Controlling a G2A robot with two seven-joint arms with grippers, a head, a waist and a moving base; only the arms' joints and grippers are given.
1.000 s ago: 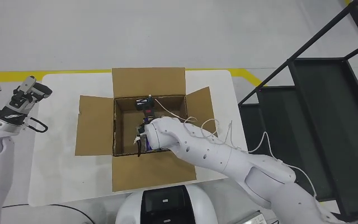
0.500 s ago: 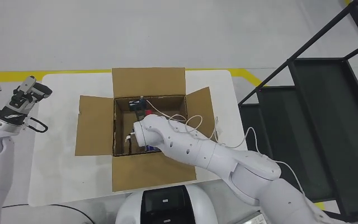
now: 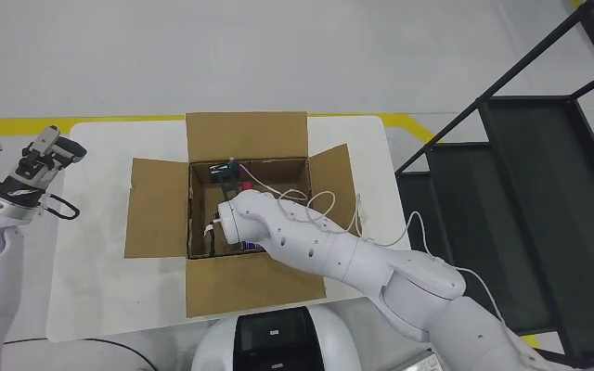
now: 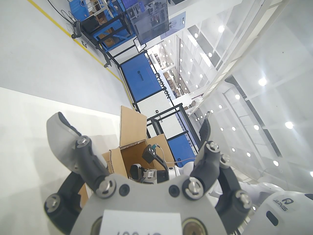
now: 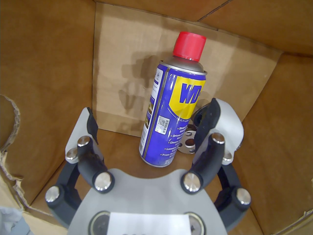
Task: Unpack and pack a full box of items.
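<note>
Box (image 3: 158,209) interior: right hand (image 5: 151,110) angled downward, fingers spread wide astride the spray can (image 5: 176,91), gripping nothing.

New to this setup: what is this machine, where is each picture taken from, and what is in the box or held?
It is a two-armed robot at a white table with an open cardboard box on it. The top picture looks down from above its arms; the other two come from cameras on its wrists. The right arm is down inside the box: the right gripper has its fingers open to either side of a blue spray can with a red cap, lying beside a metal disc. The left gripper is open by the table's edge, holding nothing.
</note>
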